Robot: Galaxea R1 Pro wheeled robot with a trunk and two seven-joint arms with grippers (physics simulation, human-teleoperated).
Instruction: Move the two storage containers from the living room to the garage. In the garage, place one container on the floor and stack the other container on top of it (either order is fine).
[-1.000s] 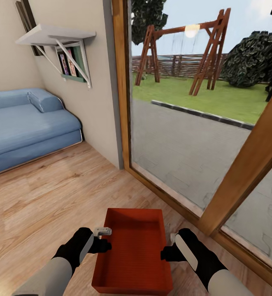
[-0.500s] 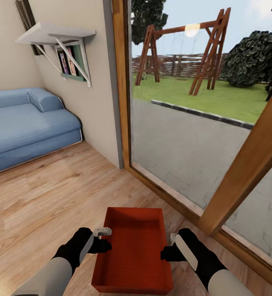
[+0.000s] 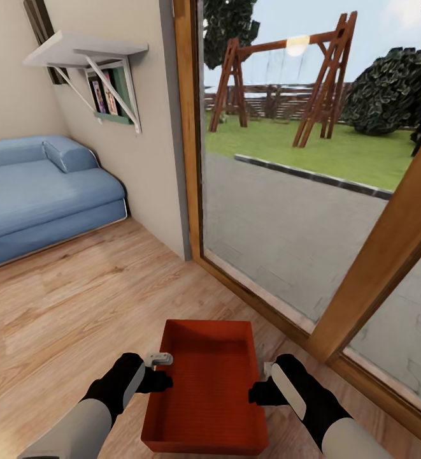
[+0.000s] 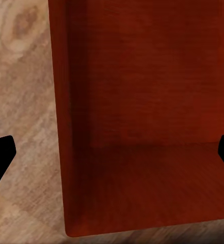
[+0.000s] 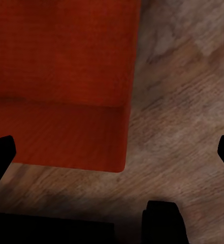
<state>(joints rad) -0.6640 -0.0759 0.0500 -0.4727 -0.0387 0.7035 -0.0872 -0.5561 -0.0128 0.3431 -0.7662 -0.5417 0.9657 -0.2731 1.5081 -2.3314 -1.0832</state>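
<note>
One red-orange storage container sits low over the living room's wood-plank flooring, right in front of me, between both arms. My left gripper is at its left long wall and my right gripper at its right long wall. In the left wrist view the storage container has its side wall between the widely spread fingers of the open left gripper. In the right wrist view a corner of the storage container lies between the spread fingers of the open right gripper.
A wood-framed glass door runs along the right, close to the container, with a slanted wooden frame post. A blue sofa stands at the back left under a wall shelf. Open plank flooring lies to the left.
The whole picture has shifted very slightly, so the camera moved a little. The container has shifted very slightly forward between the grippers.
</note>
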